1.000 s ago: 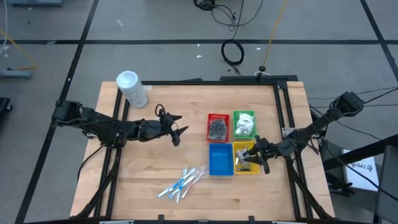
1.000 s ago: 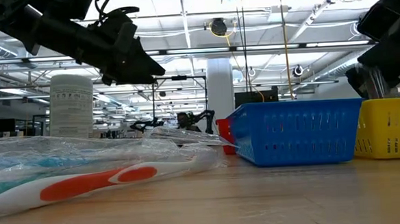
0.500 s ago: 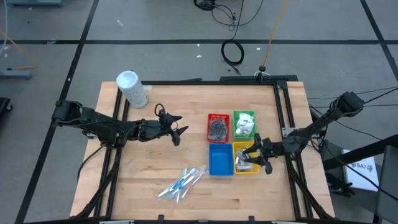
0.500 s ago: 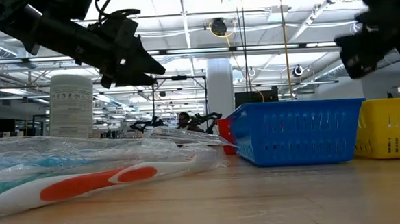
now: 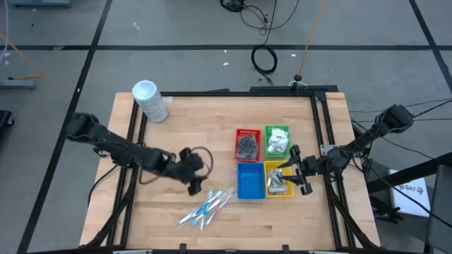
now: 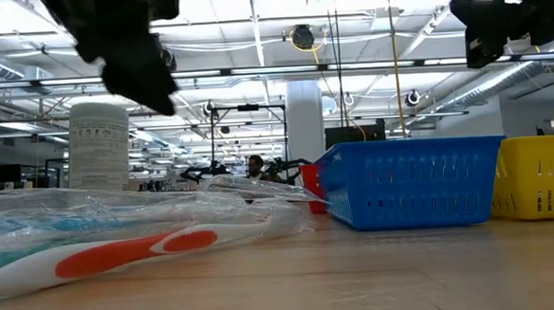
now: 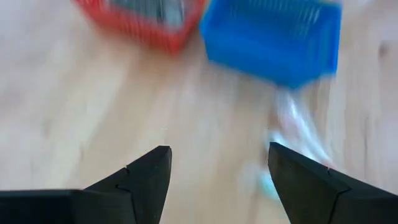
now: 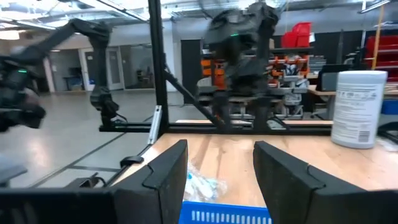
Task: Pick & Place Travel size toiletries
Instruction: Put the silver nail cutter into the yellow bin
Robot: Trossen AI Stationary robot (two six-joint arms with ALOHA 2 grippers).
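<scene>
Toothbrushes [image 5: 207, 206] in clear wrap lay heaped near the table's front edge, just left of the blue tray [image 5: 250, 180]. Above them hung the left gripper [image 5: 195, 185], jaws spread and empty; the right gripper [image 5: 287, 175], also parted and empty, hovered over the yellow tray [image 5: 269, 188]. A good pick likely meant coming down across one stick at the heap's edge, not the tangle.
</scene>
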